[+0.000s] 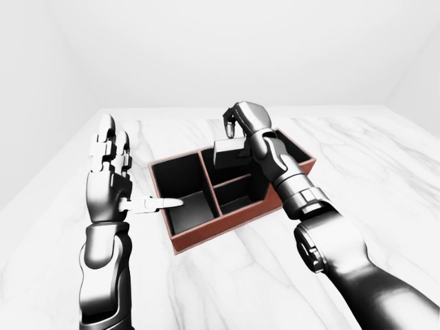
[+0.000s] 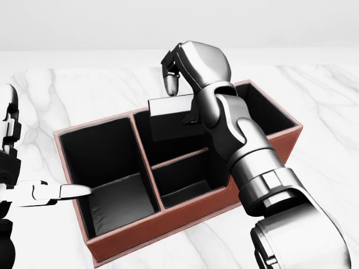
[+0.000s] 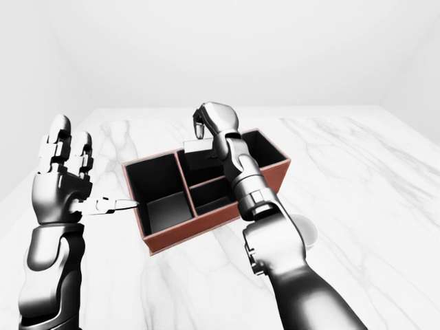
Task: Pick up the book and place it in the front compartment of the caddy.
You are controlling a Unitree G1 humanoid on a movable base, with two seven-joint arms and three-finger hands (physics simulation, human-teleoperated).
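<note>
The caddy [image 2: 160,224] is a red-brown box with black compartments, standing at an angle on the marble table. My right hand [image 2: 179,102] is shut on the black book [image 2: 168,120], pinching its upper right edge. The book stands upright and hangs over the upper middle compartment [image 2: 174,147], its lower edge near rim height. A smaller compartment [image 2: 182,179] lies just below it in the head view. My right forearm hides much of the caddy's right end. My left hand [image 1: 127,180] is open at the caddy's left, its thumb pointing over the rim of the large left compartment [image 2: 112,174].
The white marble table [image 1: 240,275] stretches all around the caddy. A white round object [image 3: 308,234] shows partly behind my right forearm in the right-eye view. Pale walls stand beyond the table.
</note>
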